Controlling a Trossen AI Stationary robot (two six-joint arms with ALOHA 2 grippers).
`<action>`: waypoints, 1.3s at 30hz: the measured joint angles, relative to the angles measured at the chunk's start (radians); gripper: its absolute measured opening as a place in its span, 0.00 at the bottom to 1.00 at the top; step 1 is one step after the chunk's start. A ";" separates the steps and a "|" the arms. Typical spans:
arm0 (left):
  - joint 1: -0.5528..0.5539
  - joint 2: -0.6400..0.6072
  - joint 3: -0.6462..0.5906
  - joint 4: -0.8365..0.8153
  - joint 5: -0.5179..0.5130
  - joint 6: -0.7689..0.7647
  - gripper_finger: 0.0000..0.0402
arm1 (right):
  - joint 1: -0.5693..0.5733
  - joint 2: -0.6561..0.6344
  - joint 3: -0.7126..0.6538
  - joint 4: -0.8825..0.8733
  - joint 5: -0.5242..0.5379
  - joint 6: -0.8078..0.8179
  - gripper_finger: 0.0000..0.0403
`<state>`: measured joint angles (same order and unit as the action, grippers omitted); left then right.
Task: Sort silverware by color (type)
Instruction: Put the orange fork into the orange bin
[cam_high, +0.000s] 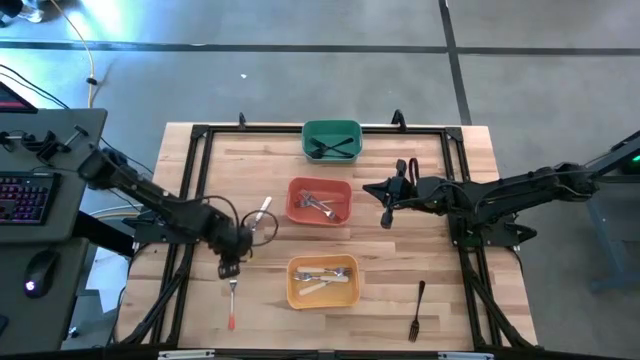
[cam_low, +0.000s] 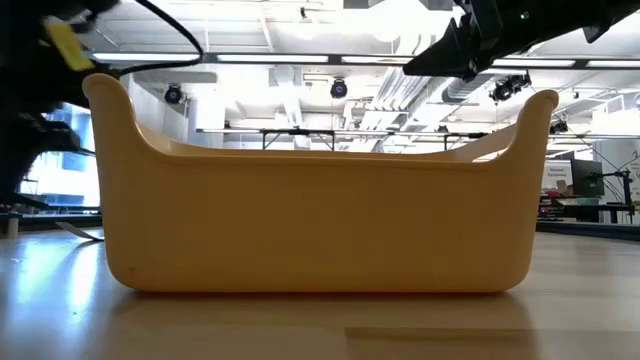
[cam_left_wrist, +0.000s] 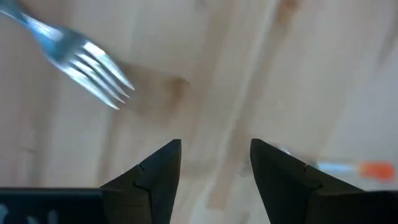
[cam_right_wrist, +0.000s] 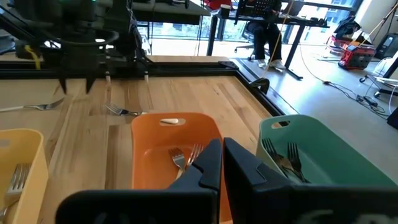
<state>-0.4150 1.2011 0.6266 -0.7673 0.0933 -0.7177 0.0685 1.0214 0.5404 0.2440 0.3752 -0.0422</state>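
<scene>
Forks (cam_high: 330, 149) in green bin (cam_high: 331, 128)

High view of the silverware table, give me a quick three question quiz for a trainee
1. True or false: the dark fork lies on the table, outside every bin.
2. Which bin holds dark utensils? A) green bin B) yellow bin C) red bin
3. Fill in: the left tool hovers open over the fork with the ______ handle.

Key: 1 true; 2 A; 3 orange.
</scene>
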 joint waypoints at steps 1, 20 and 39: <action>-0.019 0.000 -0.001 0.000 0.018 -0.005 0.46 | 0.000 0.000 0.000 -0.002 0.000 0.000 0.00; -0.062 0.011 -0.151 0.240 0.123 0.023 0.46 | 0.000 0.000 0.000 -0.018 0.000 0.008 0.00; -0.061 0.011 -0.188 0.288 0.161 -0.031 0.43 | 0.000 0.000 0.000 -0.022 0.000 0.008 0.00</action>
<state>-0.4759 1.2118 0.4381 -0.4791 0.2539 -0.7488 0.0685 1.0218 0.5407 0.2218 0.3754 -0.0338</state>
